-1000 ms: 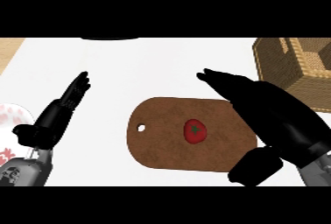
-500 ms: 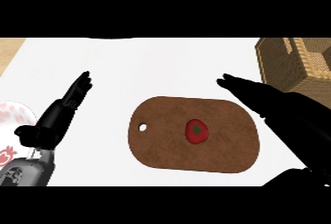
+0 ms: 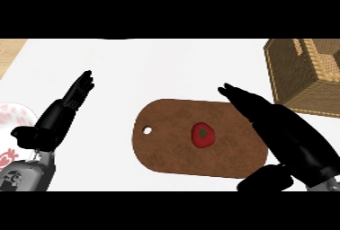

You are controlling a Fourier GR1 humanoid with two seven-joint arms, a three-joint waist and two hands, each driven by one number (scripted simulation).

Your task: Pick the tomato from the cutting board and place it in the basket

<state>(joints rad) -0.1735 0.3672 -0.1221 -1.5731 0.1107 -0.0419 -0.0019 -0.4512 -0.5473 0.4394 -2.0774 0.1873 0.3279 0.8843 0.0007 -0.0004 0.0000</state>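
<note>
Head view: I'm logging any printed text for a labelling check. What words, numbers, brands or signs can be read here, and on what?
None can be read.
Cutting board: plain brown, no lettering.
Tomato: no label.
Basket: woven, no tag showing.
Plate at the left edge: red pattern only, no legible characters.
Left hand and right hand: plain black, no markings.
</note>
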